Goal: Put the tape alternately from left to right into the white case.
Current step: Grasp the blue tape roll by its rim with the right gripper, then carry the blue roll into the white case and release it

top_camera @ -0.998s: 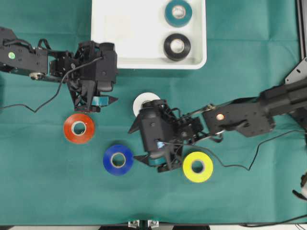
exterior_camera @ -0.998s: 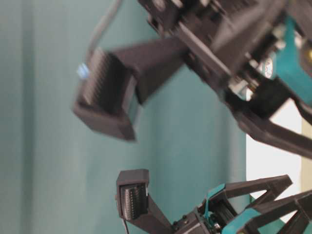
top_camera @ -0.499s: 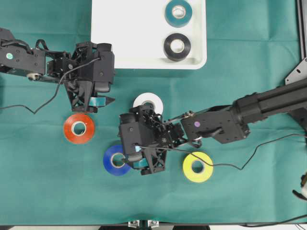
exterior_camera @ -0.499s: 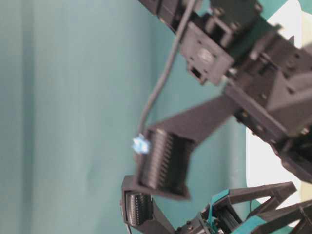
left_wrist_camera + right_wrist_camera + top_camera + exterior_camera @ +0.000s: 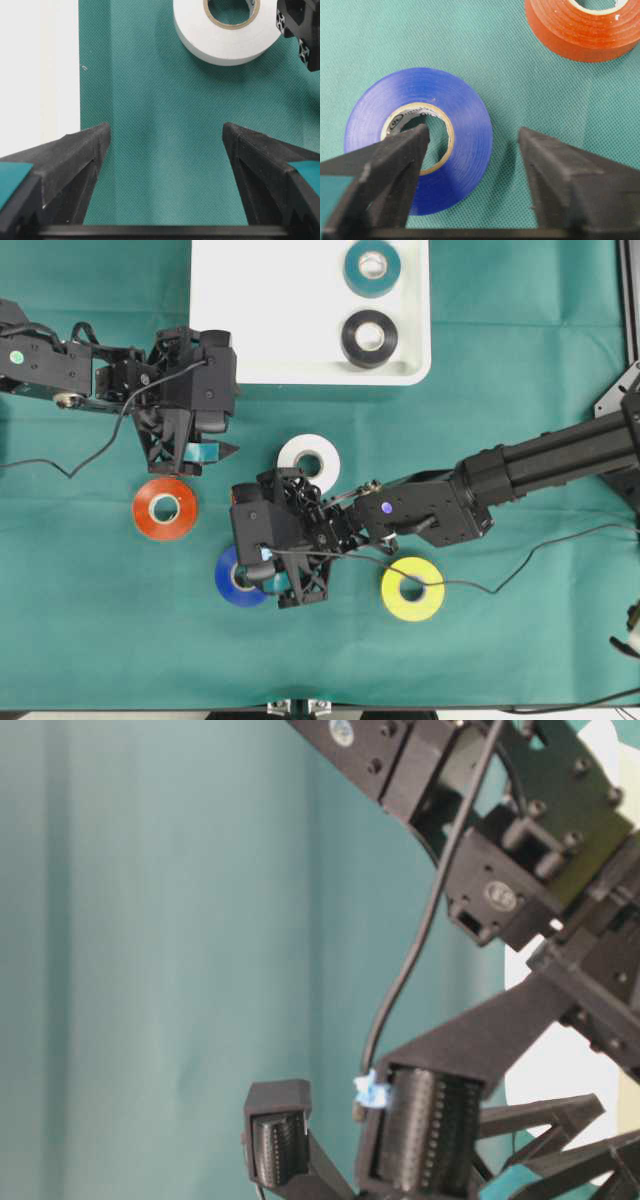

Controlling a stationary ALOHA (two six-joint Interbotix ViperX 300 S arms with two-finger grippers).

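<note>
The white case (image 5: 260,330) lies at the top and holds a teal roll (image 5: 372,267) and a black roll (image 5: 369,337). On the green cloth lie a white roll (image 5: 309,462), an orange-red roll (image 5: 164,508), a yellow roll (image 5: 411,588) and a blue roll (image 5: 228,580). My right gripper (image 5: 472,132) is open and low over the blue roll (image 5: 417,140): its left finger (image 5: 395,165) stands over the pale core, its right finger outside the ring, so the roll's wall is between them. My left gripper (image 5: 165,130) is open over bare cloth beside the case (image 5: 35,75), short of the white roll (image 5: 225,30).
The right arm (image 5: 520,475) stretches across the cloth from the right edge, and its cable loops past the yellow roll. The left arm (image 5: 60,365) comes in from the left. The orange-red roll (image 5: 580,30) lies just beyond the blue one. A metal frame (image 5: 625,390) stands at the right.
My right gripper has swung left from between the white and yellow rolls onto the blue roll, and its jaws have narrowed. The left gripper has barely moved.
</note>
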